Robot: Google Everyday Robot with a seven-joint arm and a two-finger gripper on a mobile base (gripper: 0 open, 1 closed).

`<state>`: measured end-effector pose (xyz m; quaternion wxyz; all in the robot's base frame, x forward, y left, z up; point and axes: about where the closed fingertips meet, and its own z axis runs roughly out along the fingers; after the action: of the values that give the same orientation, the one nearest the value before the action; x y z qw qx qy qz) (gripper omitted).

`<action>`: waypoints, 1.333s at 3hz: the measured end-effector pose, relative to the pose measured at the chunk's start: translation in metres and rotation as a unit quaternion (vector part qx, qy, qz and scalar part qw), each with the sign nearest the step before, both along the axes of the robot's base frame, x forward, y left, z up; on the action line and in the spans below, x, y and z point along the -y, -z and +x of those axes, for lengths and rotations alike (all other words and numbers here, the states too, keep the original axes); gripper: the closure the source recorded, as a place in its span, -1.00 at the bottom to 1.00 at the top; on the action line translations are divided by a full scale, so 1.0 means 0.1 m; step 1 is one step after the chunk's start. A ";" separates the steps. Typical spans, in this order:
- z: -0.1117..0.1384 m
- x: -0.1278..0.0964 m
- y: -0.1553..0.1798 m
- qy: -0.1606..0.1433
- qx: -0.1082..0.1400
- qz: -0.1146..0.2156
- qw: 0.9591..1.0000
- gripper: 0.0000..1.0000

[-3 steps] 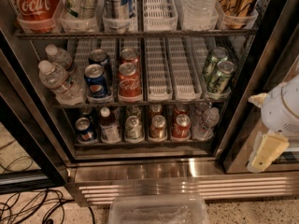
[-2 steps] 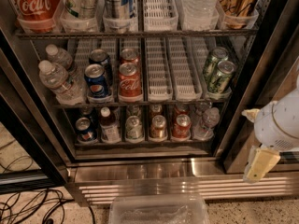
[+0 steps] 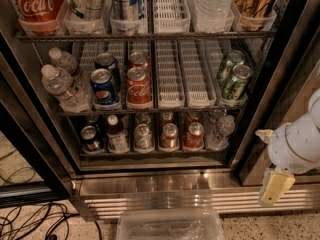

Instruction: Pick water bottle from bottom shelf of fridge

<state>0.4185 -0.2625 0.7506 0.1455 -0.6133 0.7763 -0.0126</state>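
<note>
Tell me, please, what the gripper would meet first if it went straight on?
The gripper, low right of the fridge, points down: likely the floor beside the ribbed steel base first, though depth is unclear; not the water bottle.

One view only: we look from in front and above, tilted down into the fridge (image 3: 150, 186), quite near, its bottom shelf (image 3: 155, 153) just below centre; the gripper (image 3: 274, 188) hangs at lower right, outside the fridge

Water bottle (image 3: 220, 132): clear ribbed plastic. Bottom shelf (image 3: 150, 154): dark wire metal. Fridge (image 3: 175, 185) base: ribbed glossy steel. Hand (image 3: 274, 187), lower right: matt cream plastic.
</note>
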 end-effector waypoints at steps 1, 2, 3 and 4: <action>0.02 -0.04 0.18 0.014 0.004 0.028 1.000 -1.00; 0.06 -0.04 0.57 0.076 0.016 0.093 0.993 -1.00; 0.16 -0.01 0.82 0.151 0.054 0.163 0.974 -1.00; 0.29 0.02 0.93 0.214 0.107 0.225 0.945 -1.00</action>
<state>0.4476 -0.2649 0.6575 0.3557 -0.3793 0.8516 0.0660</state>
